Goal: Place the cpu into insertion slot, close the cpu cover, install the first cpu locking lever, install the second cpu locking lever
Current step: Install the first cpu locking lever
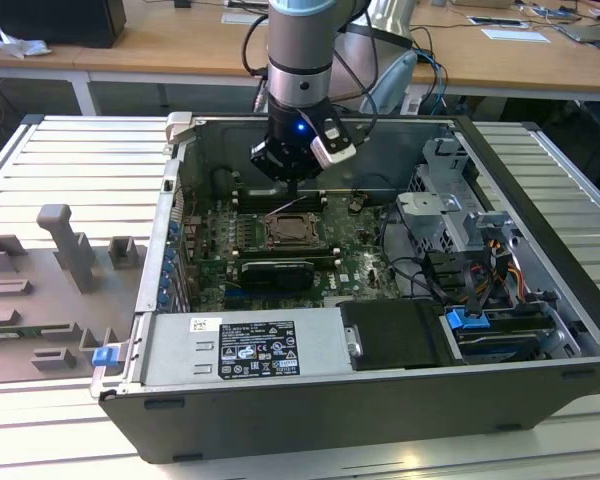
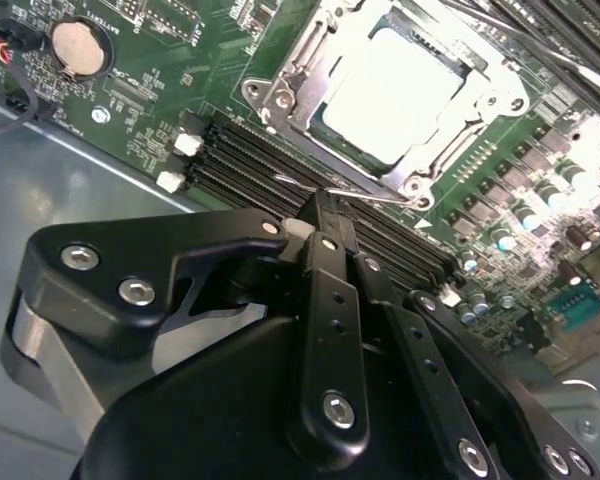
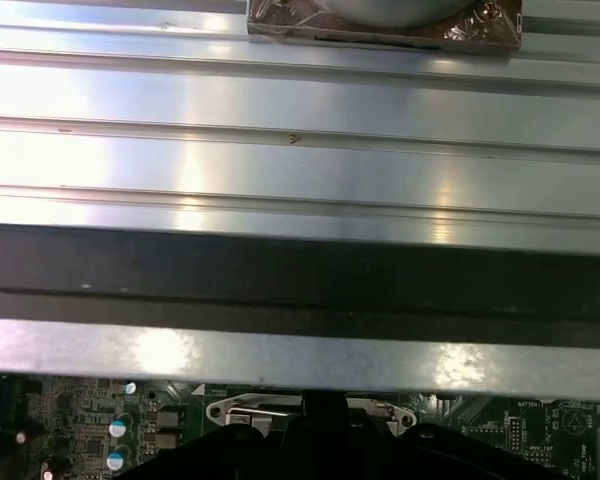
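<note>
The cpu [image 2: 400,85] lies flat in the insertion slot [image 1: 290,232], its pale metal top showing through the cut-out of the cpu cover [image 2: 298,75], which lies down over it. My gripper [image 2: 325,212] hangs just past the socket's edge, over the black memory slots, fingers pressed together with nothing between them. A thin wire locking lever [image 2: 372,193] slants away from the socket's corner, out over the memory slots, right at the fingertips; whether they touch it is unclear. In the exterior view the gripper [image 1: 293,192] stands upright a little behind the socket.
The open computer case [image 1: 540,160] walls in the board on all sides. A power supply [image 1: 250,345] sits in front, drive cages and cables [image 1: 460,240] to the exterior view's right. Grey fixtures [image 1: 65,250] stand on the grooved table outside the case.
</note>
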